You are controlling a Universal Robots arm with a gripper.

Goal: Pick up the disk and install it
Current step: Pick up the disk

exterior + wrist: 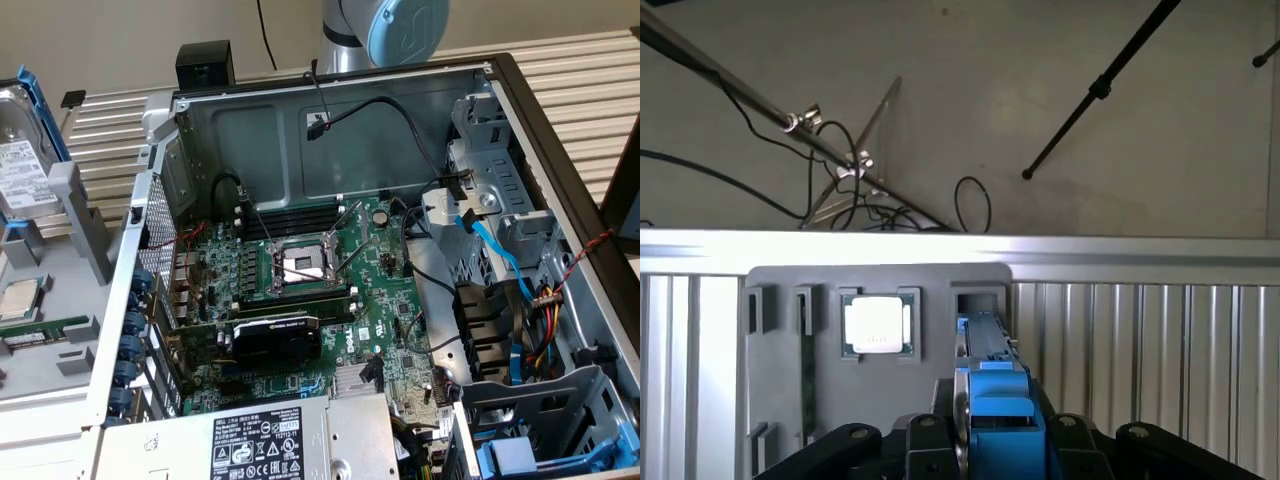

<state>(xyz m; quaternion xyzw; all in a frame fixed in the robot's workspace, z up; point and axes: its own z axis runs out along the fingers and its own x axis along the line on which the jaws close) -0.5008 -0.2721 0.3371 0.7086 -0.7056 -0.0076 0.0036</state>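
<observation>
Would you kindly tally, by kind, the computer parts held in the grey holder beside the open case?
disk: 1
CPU chip: 1
memory stick: 1
Total: 3

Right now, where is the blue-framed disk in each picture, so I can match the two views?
Exterior view: the disk stands upright in the grey tray at the exterior view's far left, label showing.
Wrist view: the disk is edge-on, blue carrier nearest the camera, in the same tray.
Shared landmark: the square CPU chip, lying in the tray beside the disk.
</observation>
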